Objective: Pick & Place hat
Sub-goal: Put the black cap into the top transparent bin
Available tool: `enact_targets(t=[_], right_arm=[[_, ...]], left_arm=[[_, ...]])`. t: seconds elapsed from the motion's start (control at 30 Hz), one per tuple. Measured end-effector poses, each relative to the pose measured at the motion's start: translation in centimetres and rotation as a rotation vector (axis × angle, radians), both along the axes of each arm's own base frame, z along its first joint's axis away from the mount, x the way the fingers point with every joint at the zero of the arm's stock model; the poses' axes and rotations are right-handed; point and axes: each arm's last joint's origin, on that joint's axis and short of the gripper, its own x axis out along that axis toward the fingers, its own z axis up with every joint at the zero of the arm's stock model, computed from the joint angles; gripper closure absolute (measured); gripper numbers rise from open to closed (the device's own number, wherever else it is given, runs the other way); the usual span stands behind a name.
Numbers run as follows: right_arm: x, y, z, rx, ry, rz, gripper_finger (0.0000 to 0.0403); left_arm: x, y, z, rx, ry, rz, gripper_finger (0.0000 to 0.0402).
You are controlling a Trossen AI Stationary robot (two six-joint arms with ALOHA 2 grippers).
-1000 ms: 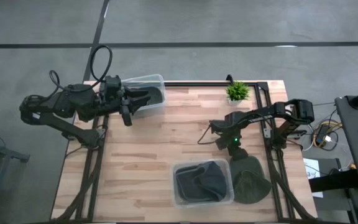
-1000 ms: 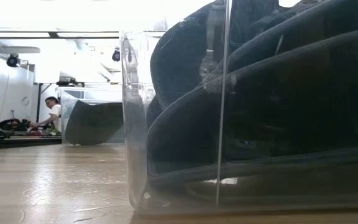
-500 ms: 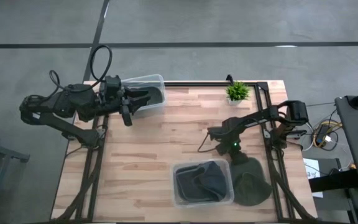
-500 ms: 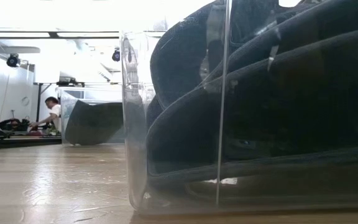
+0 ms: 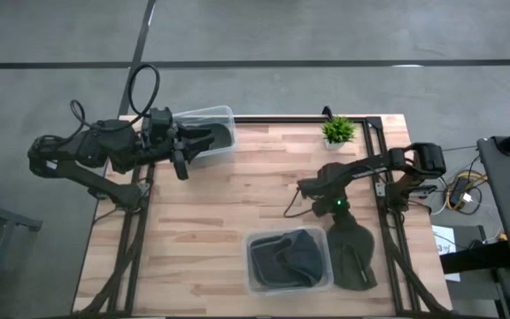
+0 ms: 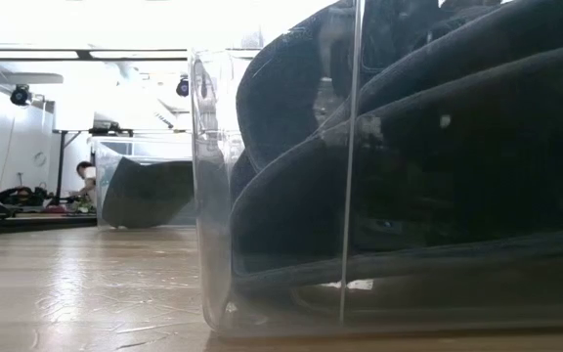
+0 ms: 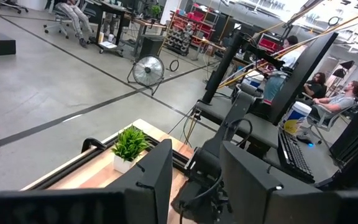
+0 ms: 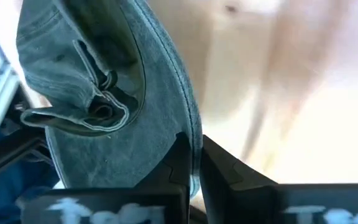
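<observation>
A dark green hat (image 5: 354, 255) lies to the right of a clear bin (image 5: 253, 282) at the table's near edge; the bin holds other dark hats (image 5: 289, 257). My right gripper (image 5: 335, 210) is at the green hat's far end and is shut on it. The hat fills the left half of the right wrist view (image 8: 104, 93), with a stitched fold showing. My left gripper (image 5: 204, 139) waits open over a second clear bin (image 5: 224, 113) at the far left corner. In the low view the near bin's wall (image 6: 203, 196) and its hats hide the green hat. My right gripper pinches the edge of the green hat's brim (image 8: 190, 127) between its two fingers, which lie across the edge. The hat is tipped on its side and stretches from the fingers toward the table's near edge. Whether its lower end rests on the table cannot be told.
A small potted plant (image 5: 337, 130) stands at the far right. The far-left bin also shows in the low view (image 6: 145, 191), with something dark inside. Bare wood lies in the table's middle (image 5: 237, 195). A person shows far off in the room (image 6: 88, 176).
The green hat lay flat and round beside the near bin. It is now tipped up on its side and shows narrower from above. My right gripper has just shut on the hat's far end.
</observation>
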Motion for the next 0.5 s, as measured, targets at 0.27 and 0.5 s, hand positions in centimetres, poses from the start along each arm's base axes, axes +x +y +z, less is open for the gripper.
enact_targets(t=[0.27,0.5], right_arm=[[-0.5,-0.9,4.6,-0.199,0.054,-0.026,0.0393],[-0.3,-1.5,9.4,-0.356,0.052,-0.105,0.0393]], left_arm=[[0.0,0.0,0.0,0.003,0.005,0.0,0.0274],[0.0,0.0,-0.1,0.005,0.015,-0.001,0.0274]])
